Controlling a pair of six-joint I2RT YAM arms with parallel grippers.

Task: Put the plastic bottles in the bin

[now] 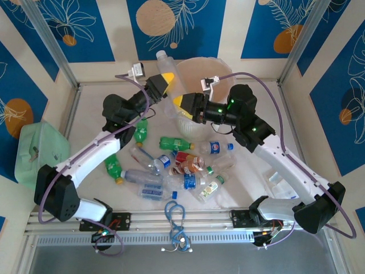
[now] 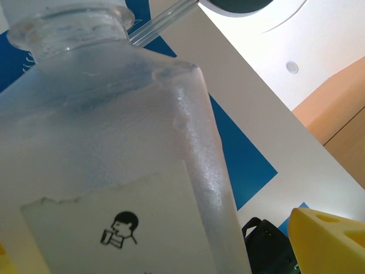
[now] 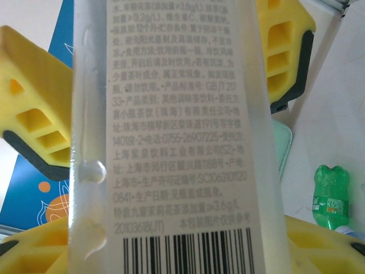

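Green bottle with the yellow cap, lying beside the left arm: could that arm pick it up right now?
Probably not yet. The left end effector is closed on a frosted bottle up by the bin, so it has no free grip. Nothing lies over the green bottle itself.

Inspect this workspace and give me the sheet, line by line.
Surface: white-covered table, with bottles scattered across its near middle.
Job's things: frosted bottle raised beside the left rim of the bin; loose bottles lie on the table, outside the bin.
Clutter: mint-green box left of the table; blue cable loop by the front rail.
Claws: left claw shut on the frosted bottle; right claw has that bottle between its fingers, grip unclear.
Cables: purple cables run along both arms.
Surroundings: blue patterned wall panels.
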